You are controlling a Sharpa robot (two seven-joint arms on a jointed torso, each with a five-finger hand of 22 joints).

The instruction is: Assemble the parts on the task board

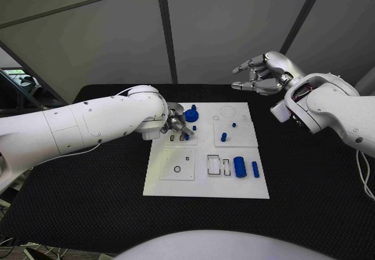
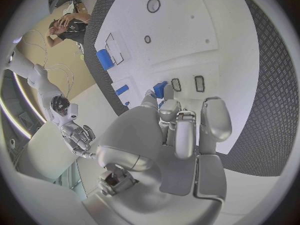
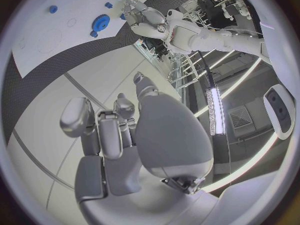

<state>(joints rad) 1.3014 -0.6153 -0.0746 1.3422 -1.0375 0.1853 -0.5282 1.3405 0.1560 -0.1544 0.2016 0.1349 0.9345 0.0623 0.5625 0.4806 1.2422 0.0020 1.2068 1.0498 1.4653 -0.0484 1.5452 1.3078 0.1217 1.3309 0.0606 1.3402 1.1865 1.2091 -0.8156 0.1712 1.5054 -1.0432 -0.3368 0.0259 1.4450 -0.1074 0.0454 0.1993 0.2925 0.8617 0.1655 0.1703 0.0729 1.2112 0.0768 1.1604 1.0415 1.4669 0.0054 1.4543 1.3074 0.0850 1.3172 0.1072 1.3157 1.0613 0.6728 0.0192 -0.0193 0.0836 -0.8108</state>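
I have the left hand (image 1: 176, 122) down on the upper left part of the task board (image 1: 205, 189), fingers curled round a small blue part (image 2: 160, 89) beside the blue gear (image 1: 191, 115), so I judge I am seating that piece, and the next move calls for lining it up with its hole before pressing. My right hand (image 1: 262, 73) hangs above the far table edge, well apart from the board, fingers loosely curled and holding nothing. The fingertips hide the contact, so I cannot tell whether the part is truly gripped or only touched.
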